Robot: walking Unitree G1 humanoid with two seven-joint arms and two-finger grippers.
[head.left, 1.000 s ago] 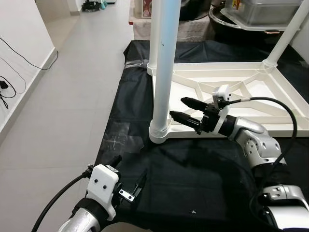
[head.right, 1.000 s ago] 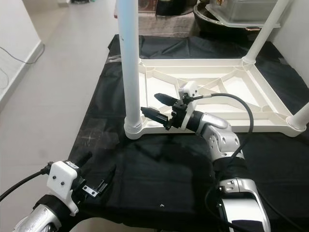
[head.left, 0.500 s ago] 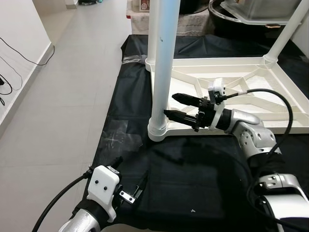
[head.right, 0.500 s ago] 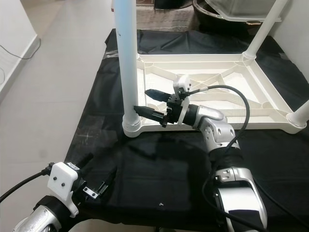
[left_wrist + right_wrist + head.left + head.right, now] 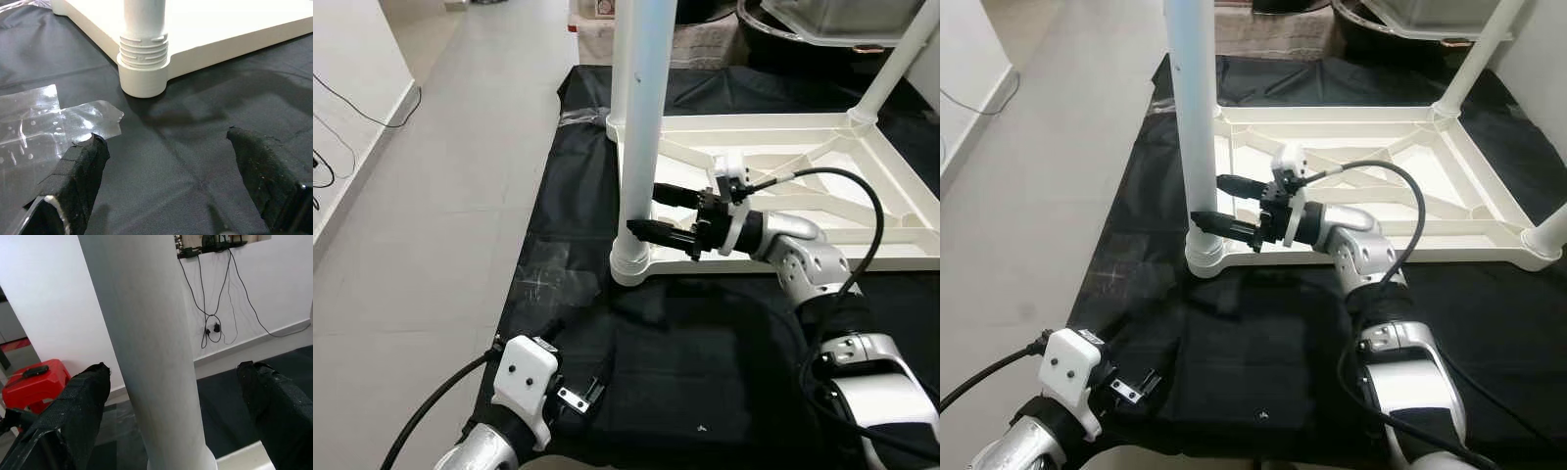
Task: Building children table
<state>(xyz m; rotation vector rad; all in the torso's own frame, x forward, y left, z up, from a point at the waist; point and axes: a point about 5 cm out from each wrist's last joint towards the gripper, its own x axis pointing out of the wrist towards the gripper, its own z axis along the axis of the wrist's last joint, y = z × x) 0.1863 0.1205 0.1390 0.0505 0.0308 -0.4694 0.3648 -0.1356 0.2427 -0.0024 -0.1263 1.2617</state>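
While the near table leg (image 5: 641,127) runs out of frame at the top, its upper end is cut off, same for the far leg (image 5: 891,69) at the right corner. A third leg (image 5: 1552,235) pokes in at the edge of the right eye view, mostly cropped.

Right tool (image 5: 644,211) is spread wide, one finger on each side of the near leg just above its socket (image 5: 631,266). Can't tell from the head views whether the fingertips (image 5: 83,396) actually touch the leg; the right wrist view shows gaps on both sides, so nothing gripped.

Left tool (image 5: 578,377) sits low over the black cloth (image 5: 685,352), fingers parted, holding nothing. Its wrist view looks at the ribbed socket and a scrap of clear plastic film (image 5: 44,122) lying on the cloth.

White plastic table (image 5: 783,176) lies upside down on the cloth on a table top, ribbed underside up, legs standing vertical in the corner sockets. Near leg is plain white with a small dark speck.
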